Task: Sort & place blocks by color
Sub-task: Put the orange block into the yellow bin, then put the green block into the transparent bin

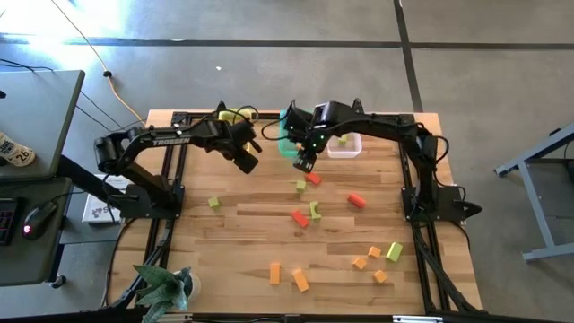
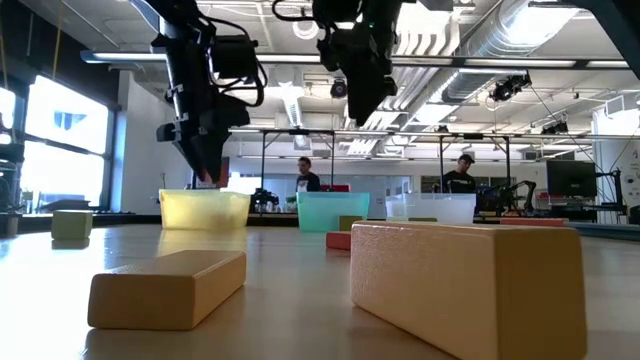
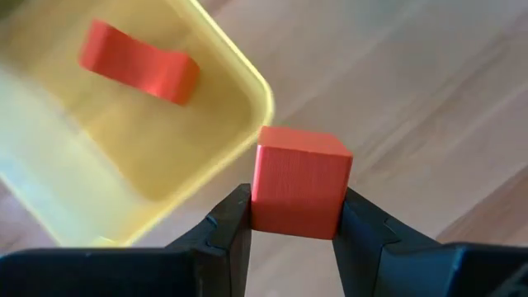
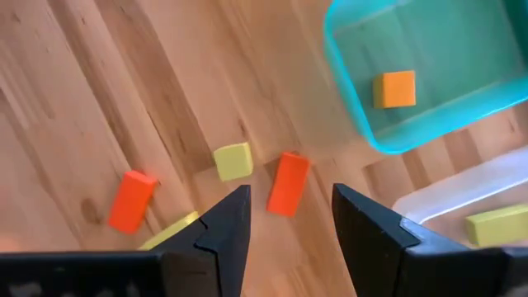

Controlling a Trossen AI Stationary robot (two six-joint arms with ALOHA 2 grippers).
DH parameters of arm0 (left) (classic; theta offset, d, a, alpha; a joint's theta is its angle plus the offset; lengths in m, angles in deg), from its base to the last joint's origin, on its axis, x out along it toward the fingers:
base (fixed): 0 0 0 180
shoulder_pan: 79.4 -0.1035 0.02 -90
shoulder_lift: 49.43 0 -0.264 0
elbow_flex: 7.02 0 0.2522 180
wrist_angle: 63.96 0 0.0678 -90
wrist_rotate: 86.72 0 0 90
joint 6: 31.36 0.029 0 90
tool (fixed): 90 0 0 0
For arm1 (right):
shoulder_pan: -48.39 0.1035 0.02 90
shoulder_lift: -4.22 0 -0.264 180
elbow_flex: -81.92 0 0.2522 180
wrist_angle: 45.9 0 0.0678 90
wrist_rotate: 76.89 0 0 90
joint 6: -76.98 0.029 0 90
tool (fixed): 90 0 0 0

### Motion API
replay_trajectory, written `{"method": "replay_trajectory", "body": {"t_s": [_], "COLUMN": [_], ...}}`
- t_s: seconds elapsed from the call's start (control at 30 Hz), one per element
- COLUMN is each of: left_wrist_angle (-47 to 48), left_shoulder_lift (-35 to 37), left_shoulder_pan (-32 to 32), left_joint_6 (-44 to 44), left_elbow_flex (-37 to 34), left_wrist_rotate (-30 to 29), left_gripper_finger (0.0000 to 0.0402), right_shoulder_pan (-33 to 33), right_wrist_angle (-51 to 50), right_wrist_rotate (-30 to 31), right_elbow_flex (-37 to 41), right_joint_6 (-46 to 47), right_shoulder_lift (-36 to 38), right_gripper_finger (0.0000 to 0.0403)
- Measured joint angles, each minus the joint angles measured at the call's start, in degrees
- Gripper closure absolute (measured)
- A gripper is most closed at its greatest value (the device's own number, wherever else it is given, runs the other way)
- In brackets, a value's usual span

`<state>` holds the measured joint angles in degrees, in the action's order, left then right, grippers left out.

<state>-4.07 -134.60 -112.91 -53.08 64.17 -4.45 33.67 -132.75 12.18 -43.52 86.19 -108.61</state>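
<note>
Red cube (image 3: 299,191): pinched between the left gripper (image 3: 293,216) fingers, held in the air just outside the yellow bin (image 3: 227,62) rim, far-left of table. Not yet over the bin.
Red bar (image 3: 139,66): already inside yellow bin.
Orange cube (image 4: 394,88): in teal bin (image 4: 346,91), far centre.
Green block (image 4: 497,224): in clear bin (image 1: 345,146), right of teal.
Right gripper (image 4: 285,216): jaws spread, nothing between them, hovers near the teal bin above a red bar (image 4: 287,183) w/ a green cube (image 4: 233,161) just beside it and another red bar (image 4: 131,200) further left.
Loose blocks, mid-table: green cube (image 1: 214,203) on the left, red block (image 1: 356,200) to the right, red/green cluster at centre. Near edge: orange bar (image 1: 275,273), orange bar (image 1: 300,281), several small orange pcs, a green block (image 1: 395,251).

Risks (judgement): cube released now would likely clip the rim or land on the table, since it sits outside the wall. Right gripper may catch the adjacent green cube when closing on the red bar. Both grippers are close together at the far centre; collision poss. if either swings inward.

Room: bins sit along the far edge, little margin behind. Broad open wood mid-left & near-left. Plant (image 1: 166,287) at the near-left corner, well apart.
</note>
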Motion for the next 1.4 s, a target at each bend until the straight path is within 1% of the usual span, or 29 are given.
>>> {"method": "replay_trajectory", "body": {"t_s": [0.17, 0.37, 0.57, 0.8, 0.93, 1.17, 1.23, 1.4], "left_wrist_angle": [-1.0, -3.2, -3.7, -5.4, -5.9, -5.7, -5.6, -5.6], "left_shoulder_lift": [2.3, 2.1, -0.1, -1.2, -1.2, -1.2, -1.2, -1.2], "left_shoulder_pan": [-3.5, -8.6, -11.5, -12.3, -12.3, -12.3, -12.3, -12.2], "left_joint_6": [3.6, 8.0, 9.0, 10.0, 9.9, 10.0, 10.0, 9.2], "left_elbow_flex": [0.0, 0.0, 0.0, 0.0, 0.0, 0.0, 0.0, 0.0], "left_wrist_rotate": [-0.5, -0.5, -0.4, -0.2, 0.1, 0.2, 0.2, 0.2], "left_gripper_finger": [0.0296, 0.0296, 0.0262, 0.0257, 0.0255, 0.0242, 0.0235, 0.0215], "right_shoulder_pan": [2.7, 5.9, 9.0, 12.2, 14.5, 17.5, 18.2, 19.6], "right_wrist_angle": [0.0, 0.0, 0.0, 0.7, -0.4, -5.6, -8.4, -15.2], "right_wrist_rotate": [3.8, 5.4, 6.9, 8.2, 11.6, 18.6, 20.8, 23.9], "right_elbow_flex": [0.0, 0.0, 0.0, 0.0, 0.0, 0.0, 0.0, 0.0], "right_joint_6": [5.3, 13.7, 22.4, 29.3, 33.3, 40.3, 41.9, 44.7], "right_shoulder_lift": [0.0, 0.0, 0.0, -3.2, -5.4, -6.1, -6.1, -6.1], "right_gripper_finger": [0.0245, 0.0245, 0.0245, 0.0245, 0.0245, 0.0245, 0.0245, 0.0245]}}
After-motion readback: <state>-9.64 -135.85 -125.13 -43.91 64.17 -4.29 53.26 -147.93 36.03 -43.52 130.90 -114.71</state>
